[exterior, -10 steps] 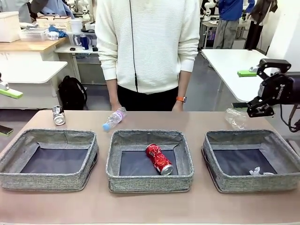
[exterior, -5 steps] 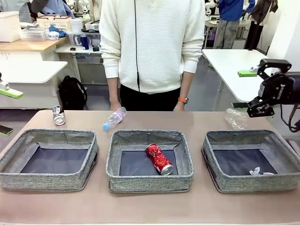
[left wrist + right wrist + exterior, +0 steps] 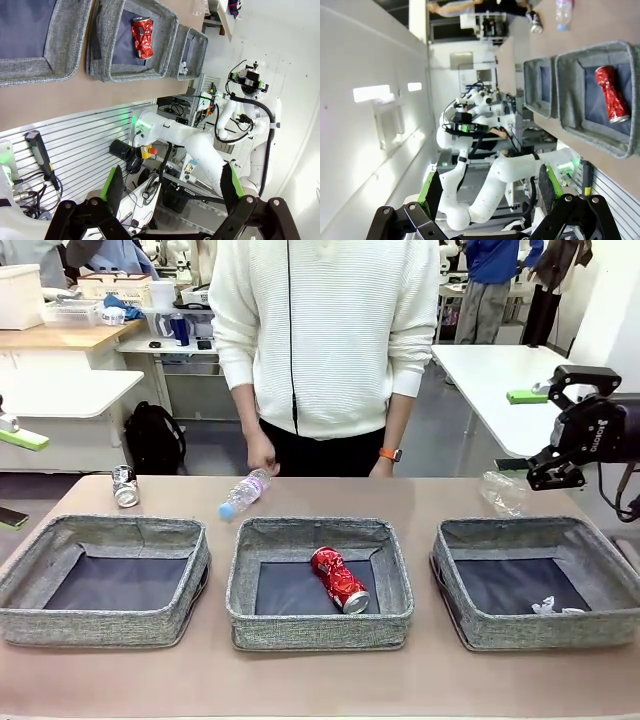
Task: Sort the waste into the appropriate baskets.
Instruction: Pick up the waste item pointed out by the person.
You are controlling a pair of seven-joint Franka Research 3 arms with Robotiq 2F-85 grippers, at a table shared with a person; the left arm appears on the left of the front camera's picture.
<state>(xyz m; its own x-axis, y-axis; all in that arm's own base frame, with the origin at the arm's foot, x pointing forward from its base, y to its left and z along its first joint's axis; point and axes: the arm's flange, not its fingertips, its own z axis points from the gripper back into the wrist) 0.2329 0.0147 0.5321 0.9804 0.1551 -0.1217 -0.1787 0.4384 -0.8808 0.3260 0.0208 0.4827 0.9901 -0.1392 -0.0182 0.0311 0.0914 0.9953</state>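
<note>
Our left fingers and right fingers stand open, empty.
A person's hand hangs above the pink-label bottle; the red can lies in the middle basket.

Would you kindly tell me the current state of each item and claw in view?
Pink-label bottle: lying on the table, unsorted.
Label-less bottle: on the table, unsorted.
Dark can: on the table, unsorted.
Red can: dented, lying in the middle basket.
White scrap: in the right basket.
Left claw: open, empty.
Right claw: open, empty.
</note>
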